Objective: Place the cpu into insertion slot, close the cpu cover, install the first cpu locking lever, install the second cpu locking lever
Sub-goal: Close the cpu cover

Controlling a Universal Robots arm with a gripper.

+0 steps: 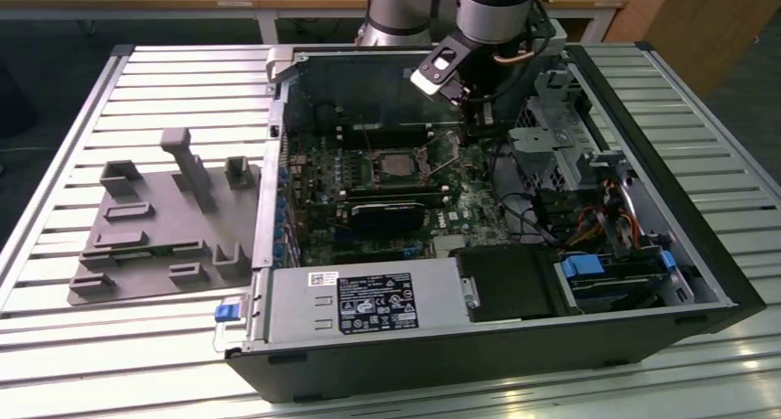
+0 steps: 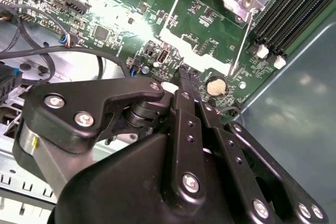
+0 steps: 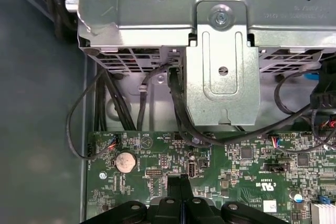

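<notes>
An open computer case lies on the table with its motherboard (image 1: 366, 209) showing. The cpu (image 1: 393, 165), a small silver-grey square, sits in the socket near the middle of the board. The cpu cover (image 1: 442, 149), a thin silvery frame, stands raised beside the socket toward the exterior view's right. In the second wrist view its bright free edge (image 2: 197, 51) lies just ahead of my fingertips. My gripper (image 1: 474, 117) hangs from the arm above that raised edge. In both wrist views the black fingers (image 2: 182, 77) (image 3: 181, 182) are pressed together with nothing between them.
A grey fixture (image 1: 159, 227) with upright blocks lies at the exterior view's left. The power supply (image 1: 366, 305) fills the case's near end. A metal drive cage (image 3: 220, 51) and black cables (image 3: 178, 108) stand beyond the board's edge. A coin battery (image 3: 126, 161) sits nearby.
</notes>
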